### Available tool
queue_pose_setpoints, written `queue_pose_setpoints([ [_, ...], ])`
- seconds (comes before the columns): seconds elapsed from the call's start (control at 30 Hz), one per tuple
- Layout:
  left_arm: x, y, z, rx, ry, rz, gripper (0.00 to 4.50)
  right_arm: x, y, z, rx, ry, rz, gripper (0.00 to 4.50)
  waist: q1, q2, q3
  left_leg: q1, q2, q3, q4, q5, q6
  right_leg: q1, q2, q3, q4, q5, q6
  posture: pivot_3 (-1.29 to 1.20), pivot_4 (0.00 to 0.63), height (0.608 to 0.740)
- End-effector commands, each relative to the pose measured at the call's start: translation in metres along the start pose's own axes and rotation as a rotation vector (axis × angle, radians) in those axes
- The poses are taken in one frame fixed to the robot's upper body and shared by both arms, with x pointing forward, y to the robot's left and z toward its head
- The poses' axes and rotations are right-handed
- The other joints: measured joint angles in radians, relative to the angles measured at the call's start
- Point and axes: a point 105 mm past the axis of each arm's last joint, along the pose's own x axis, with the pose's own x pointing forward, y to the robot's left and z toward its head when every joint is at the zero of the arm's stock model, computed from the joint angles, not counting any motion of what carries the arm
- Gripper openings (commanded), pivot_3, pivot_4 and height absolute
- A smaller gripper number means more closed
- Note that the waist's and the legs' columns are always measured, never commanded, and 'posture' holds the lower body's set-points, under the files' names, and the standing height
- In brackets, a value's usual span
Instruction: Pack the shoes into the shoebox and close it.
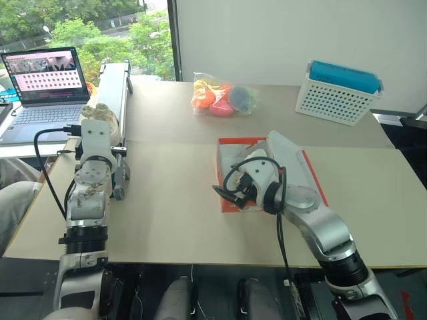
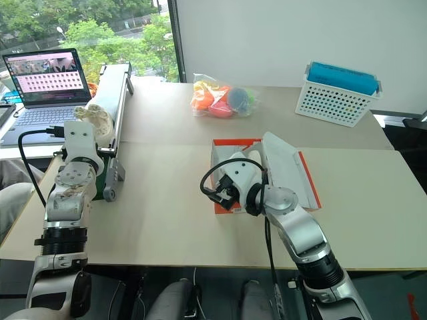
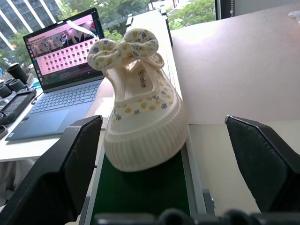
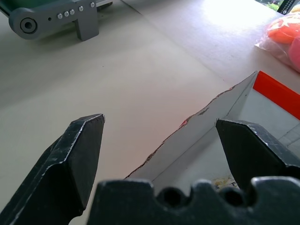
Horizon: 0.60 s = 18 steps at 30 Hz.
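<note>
the only lettering sits on the insole of the shoe (image 3: 143,115) standing on the green belt at the worktop's left edge: a small round stamp with a short word beside it, too small and blurred to read. the laptop (image 3: 65,56) off the worktop's far left corner shows a pink screen with a grid of small tiles and a strip of pictures above them, none of it legible. the row of small screws on the belt's grey end piece (image 4: 56,16) carries no readable marks.
</note>
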Motion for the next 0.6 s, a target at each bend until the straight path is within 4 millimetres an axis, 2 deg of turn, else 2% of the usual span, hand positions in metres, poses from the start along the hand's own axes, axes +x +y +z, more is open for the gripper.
queue_pose_setpoints([
  [0.03, -0.001, 0.005, 0.019, -0.007, -0.069, 0.012, 4.50, -0.002, -0.004, 0.010, -0.021, -0.031, -0.022, 4.46, 0.000, 0.000, 0.000, 0.000, 0.000, 0.000, 0.000, 0.000, 0.000, 0.000, 0.000, 0.000, 0.000, 0.000, 0.000, 0.00, 0.150, 0.699],
  [0.2, 0.001, -0.004, -0.008, -0.181, 0.092, -0.023, 4.50, -0.002, -0.004, 0.012, -0.021, -0.036, -0.024, 4.46, 0.000, 0.000, 0.000, 0.000, 0.000, 0.000, 0.000, 0.000, 0.000, 0.000, 0.000, 0.000, 0.000, 0.000, 0.000, 0.00, 0.150, 0.699],
  [0.3, -0.002, -0.018, -0.021, -0.324, 0.205, -0.067, 4.50, -0.002, -0.005, 0.014, -0.023, -0.041, -0.029, 4.46, 0.001, 0.000, 0.000, 0.000, 0.000, 0.000, 0.000, 0.000, 0.000, 0.000, 0.000, 0.000, 0.000, 0.000, 0.000, 0.00, 0.150, 0.699],
  [0.43, -0.004, -0.021, -0.016, -0.348, 0.205, -0.084, 3.56, -0.003, -0.007, 0.017, -0.022, -0.048, -0.032, 4.50, 0.001, 0.000, 0.000, 0.001, 0.000, 0.000, 0.001, -0.001, 0.002, 0.001, 0.000, 0.000, 0.001, 0.000, 0.000, 0.00, 0.150, 0.699],
  [0.47, -0.004, -0.022, -0.014, -0.341, 0.195, -0.090, 3.05, -0.003, -0.007, 0.018, -0.023, -0.049, -0.033, 4.50, 0.002, 0.000, 0.000, 0.002, 0.000, 0.000, 0.001, -0.001, 0.003, 0.002, 0.000, 0.000, 0.002, 0.000, 0.000, 0.00, 0.150, 0.699],
  [0.5, -0.004, -0.023, -0.013, -0.341, 0.190, -0.096, 2.86, -0.003, -0.008, 0.018, -0.024, -0.049, -0.034, 4.50, 0.002, 0.000, 0.000, 0.002, 0.000, -0.001, 0.001, -0.001, 0.002, 0.002, 0.000, 0.000, 0.002, 0.000, 0.000, 0.00, 0.150, 0.699],
  [0.6, -0.005, -0.025, -0.013, -0.337, 0.197, -0.099, 1.54, -0.003, -0.009, 0.019, -0.027, -0.049, -0.041, 4.50, 0.003, 0.000, 0.000, 0.002, 0.000, -0.001, 0.001, -0.001, 0.001, 0.002, 0.000, 0.000, 0.001, 0.000, 0.000, 0.00, 0.150, 0.699],
])
